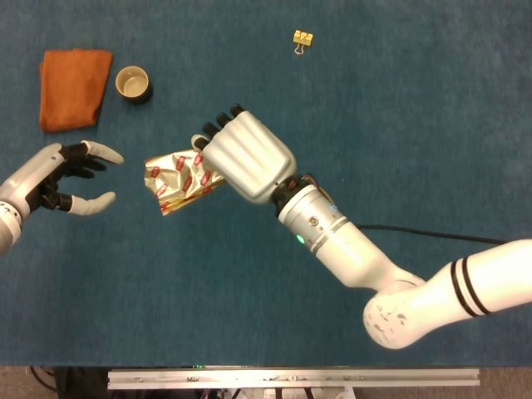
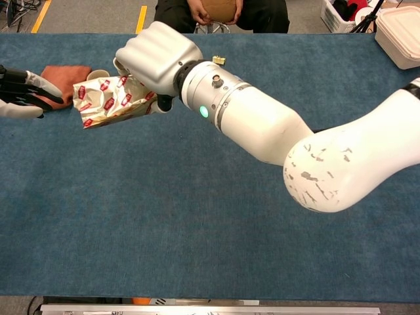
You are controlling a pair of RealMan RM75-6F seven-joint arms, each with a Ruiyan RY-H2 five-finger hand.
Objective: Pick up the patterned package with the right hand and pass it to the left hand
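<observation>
The patterned package (image 1: 176,179), gold-white foil with red marks, hangs above the blue table with my right hand (image 1: 243,155) gripping its right end. In the chest view the package (image 2: 108,100) sticks out leftward from that right hand (image 2: 155,58). My left hand (image 1: 68,177) is at the left edge, fingers spread, a short gap from the package's free end and not touching it. From the chest camera the left hand (image 2: 25,93) shows only partly at the frame's left edge.
An orange cloth (image 1: 73,86) lies at the far left with a small dark cup (image 1: 133,84) beside it. A yellow binder clip (image 1: 303,40) sits at the far middle. A white lidded box (image 2: 400,33) stands at the back right.
</observation>
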